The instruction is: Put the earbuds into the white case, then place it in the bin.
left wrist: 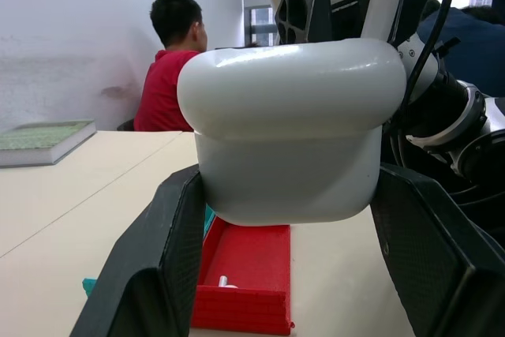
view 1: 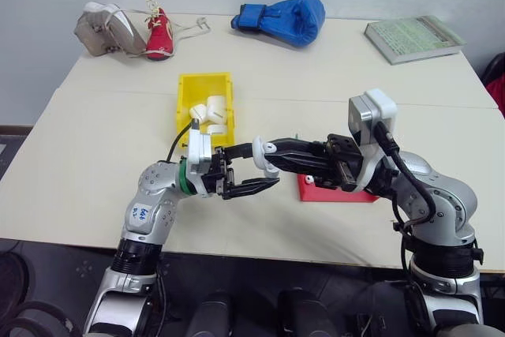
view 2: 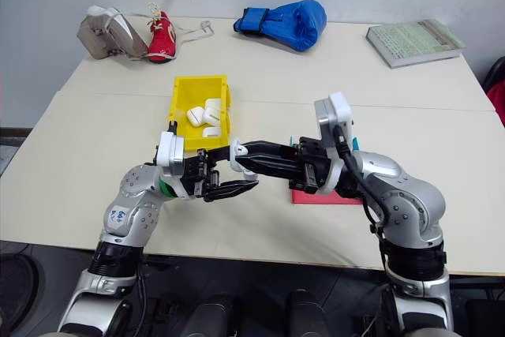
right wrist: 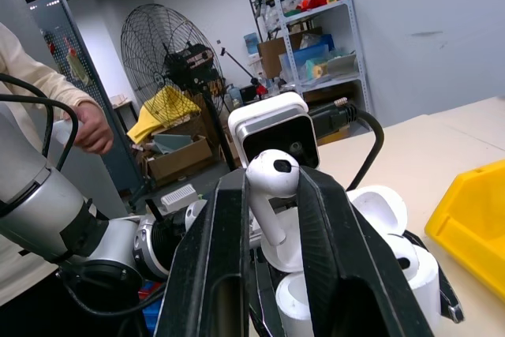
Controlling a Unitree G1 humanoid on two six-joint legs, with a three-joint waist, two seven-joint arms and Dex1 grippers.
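Right wrist view showed the right end effector (right wrist: pixel 268 219) pinching one of the earbuds (right wrist: pixel 271 187) just above the white case (right wrist: pixel 371 230), lid open, clamped in the left end effector (view 1: pixel 237 175). Beyond both end effectors, the bin (view 1: pixel 186 100) sat on the worktop (view 1: pixel 95 155).

Blue boxing glove (view 1: pixel 284 19) lying at the table's (view 1: pixel 95 155) far edge, book (view 1: pixel 413 37) sitting far right, red tray (view 1: pixel 335 189) resting nearer.
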